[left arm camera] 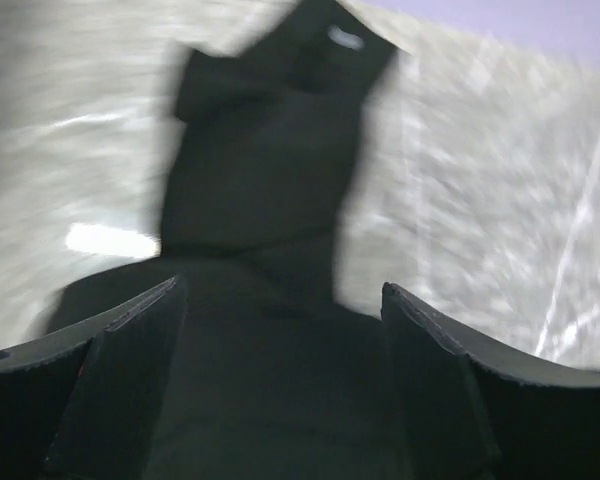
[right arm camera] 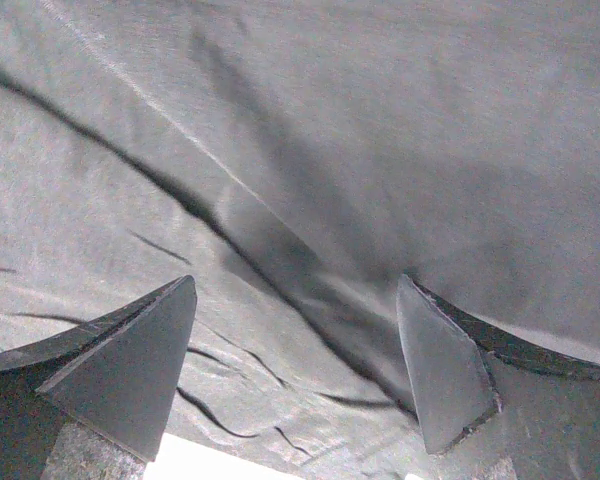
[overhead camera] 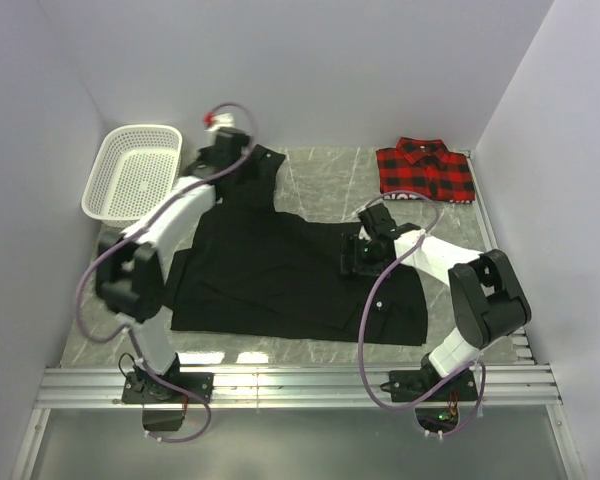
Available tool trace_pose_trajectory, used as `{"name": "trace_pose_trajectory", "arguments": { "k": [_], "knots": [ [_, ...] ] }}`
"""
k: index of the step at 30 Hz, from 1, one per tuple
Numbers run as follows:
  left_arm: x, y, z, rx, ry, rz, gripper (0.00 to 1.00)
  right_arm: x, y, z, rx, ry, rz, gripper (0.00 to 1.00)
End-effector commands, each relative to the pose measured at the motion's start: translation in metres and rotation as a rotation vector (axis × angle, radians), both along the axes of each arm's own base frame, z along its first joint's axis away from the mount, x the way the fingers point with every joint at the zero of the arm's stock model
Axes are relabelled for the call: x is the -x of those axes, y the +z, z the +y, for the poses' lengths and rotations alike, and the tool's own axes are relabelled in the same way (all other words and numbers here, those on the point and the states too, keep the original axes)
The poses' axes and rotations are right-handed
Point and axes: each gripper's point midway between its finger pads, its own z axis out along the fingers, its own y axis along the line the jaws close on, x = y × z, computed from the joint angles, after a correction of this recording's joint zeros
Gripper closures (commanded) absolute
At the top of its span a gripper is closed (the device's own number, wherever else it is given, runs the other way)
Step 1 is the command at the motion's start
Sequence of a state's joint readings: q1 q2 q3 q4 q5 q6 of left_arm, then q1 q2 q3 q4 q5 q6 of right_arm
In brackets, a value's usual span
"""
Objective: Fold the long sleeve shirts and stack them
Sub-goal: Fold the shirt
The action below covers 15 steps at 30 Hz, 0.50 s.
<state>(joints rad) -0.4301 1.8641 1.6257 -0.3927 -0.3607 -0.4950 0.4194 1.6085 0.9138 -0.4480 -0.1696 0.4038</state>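
Black shirt (overhead camera: 270, 280) is laid flat. Its far sleeve (left arm camera: 270, 170) is stretched straight ahead of the left gripper (left arm camera: 282, 290), farther back than the right gripper (right arm camera: 295, 290). All jaws are seen apart.

Pale lilac walls (overhead camera: 330, 70) — grey marbled tabletop (overhead camera: 325, 182).

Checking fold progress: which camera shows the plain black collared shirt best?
Top external: nearly the whole plain black collared fabric shirt shows, lying spread out flat. The left wrist view shows only a blurred dark strip of it; the right wrist view shows only close-up wrinkled cloth.
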Motion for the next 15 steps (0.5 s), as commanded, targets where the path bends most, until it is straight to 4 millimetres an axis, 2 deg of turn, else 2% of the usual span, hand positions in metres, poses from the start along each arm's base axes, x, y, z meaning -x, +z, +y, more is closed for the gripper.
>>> {"name": "trace_pose_trajectory", "arguments": {
  "k": [1,2,3,4,5,6,7,8,10,15],
  "knots": [
    [0.039,0.004,0.032,0.135,0.069,0.049,0.17,-0.033,0.036,-0.015,-0.017,-0.102,-0.117,0.13],
    [0.047,-0.005,0.039,0.142,0.073,0.075,0.17,-0.041,0.041,-0.023,-0.036,-0.161,-0.125,0.13],
    [0.064,-0.03,0.048,0.127,0.083,0.136,0.17,-0.049,0.044,-0.026,-0.065,-0.19,-0.138,0.13],
    [0.076,-0.03,0.052,0.13,0.083,0.146,0.18,-0.056,0.047,-0.028,-0.086,-0.216,-0.144,0.14],
    [0.085,-0.039,0.057,0.125,0.089,0.171,0.18,-0.064,0.048,-0.038,-0.1,-0.26,-0.149,0.15],
    [0.101,-0.06,0.064,0.106,0.097,0.225,0.18,-0.072,0.049,-0.039,-0.121,-0.294,-0.156,0.15],
    [0.111,-0.063,0.068,0.104,0.106,0.244,0.19,-0.079,0.053,-0.038,-0.144,-0.306,-0.165,0.16],
    [0.124,-0.081,0.073,0.093,0.11,0.29,0.19,-0.087,0.052,-0.039,-0.162,-0.332,-0.17,0.16],
    [0.137,-0.091,0.079,0.094,0.119,0.315,0.19,-0.1,0.057,-0.036,-0.191,-0.344,-0.189,0.16],
    [0.167,-0.124,0.088,0.081,0.13,0.418,0.19,-0.126,0.046,-0.029,-0.276,-0.42,-0.182,0.16]
  ]
}}
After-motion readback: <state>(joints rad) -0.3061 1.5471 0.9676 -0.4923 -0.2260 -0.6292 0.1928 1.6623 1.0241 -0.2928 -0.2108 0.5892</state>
